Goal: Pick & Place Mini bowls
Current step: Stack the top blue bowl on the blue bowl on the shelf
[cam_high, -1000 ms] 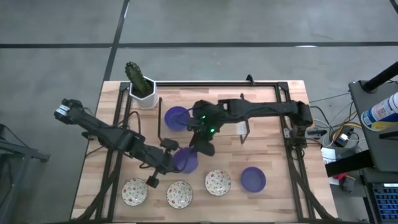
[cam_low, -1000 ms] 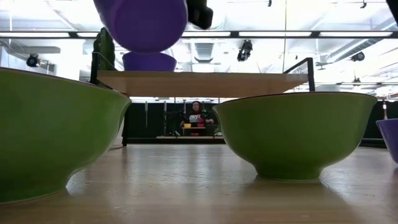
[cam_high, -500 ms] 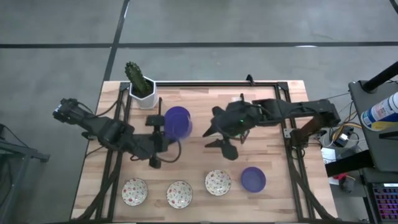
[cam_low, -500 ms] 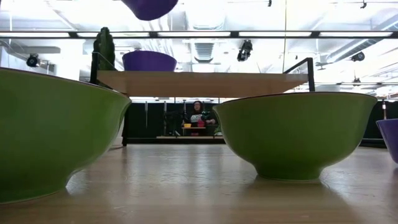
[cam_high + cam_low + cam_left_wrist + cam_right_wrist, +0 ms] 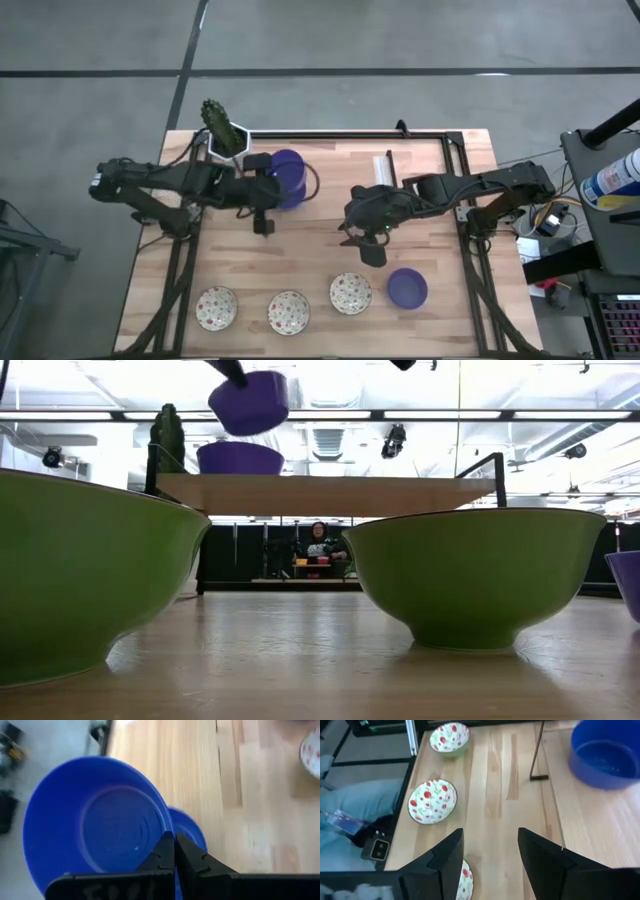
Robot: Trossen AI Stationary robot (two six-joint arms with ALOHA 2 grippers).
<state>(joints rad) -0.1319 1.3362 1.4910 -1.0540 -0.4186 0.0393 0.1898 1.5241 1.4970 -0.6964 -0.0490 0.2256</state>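
Left gripper [image 5: 174, 851] pinched a deep blue round mini bowl's [image 5: 95, 822] rim above the light wooden slatted table [image 5: 320, 265]; right gripper [image 5: 489, 855] hung open, grey concrete floor [image 5: 400, 35] around.

table [image 5: 300, 260]: wood | blue bowls [image 5: 408, 288] | speckled bowls [image 5: 351, 292] | cactus pot [image 5: 228, 148]

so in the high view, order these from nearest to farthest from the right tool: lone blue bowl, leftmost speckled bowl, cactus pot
1. The solid blue mini bowl, at the front, just right of the right tool.
2. The leftmost cream speckled mini bowl, front left.
3. The white pot with the green cactus, back left corner.
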